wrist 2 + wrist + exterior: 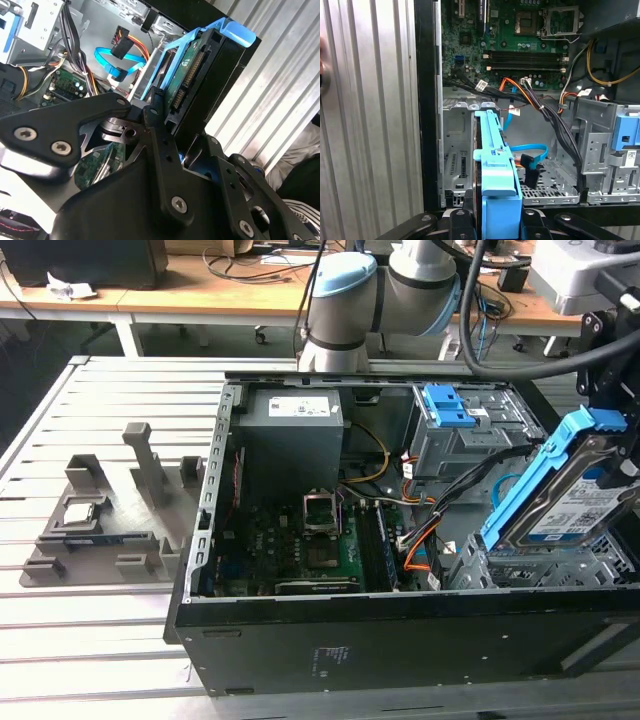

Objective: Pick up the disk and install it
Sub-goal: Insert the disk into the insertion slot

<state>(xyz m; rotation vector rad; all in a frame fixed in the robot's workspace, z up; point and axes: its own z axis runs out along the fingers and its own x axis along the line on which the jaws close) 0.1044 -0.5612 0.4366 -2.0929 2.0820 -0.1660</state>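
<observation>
My gripper (614,440) is shut on the disk (563,496), a silver hard drive with a white-and-blue label and blue side rails. I hold it tilted, high end toward the exterior view's right, its low end at the metal drive cage (520,568) in the case's near right corner. In the second wrist view the disk (192,75) shows its connector edge, and the black fingers (159,125) clamp its sides. The first wrist view looks along the blue rail of the disk (492,155) toward the cage (456,145), with the gripper (495,222) at the rail's near end.
The open computer case (400,640) lies on a slatted metal table (90,640). Inside are the grey power supply (295,430), the motherboard (320,540), a blue-latched bay (445,405) and loose orange and blue cables (530,155). A grey fixture tray (100,525) sits left of the case.
</observation>
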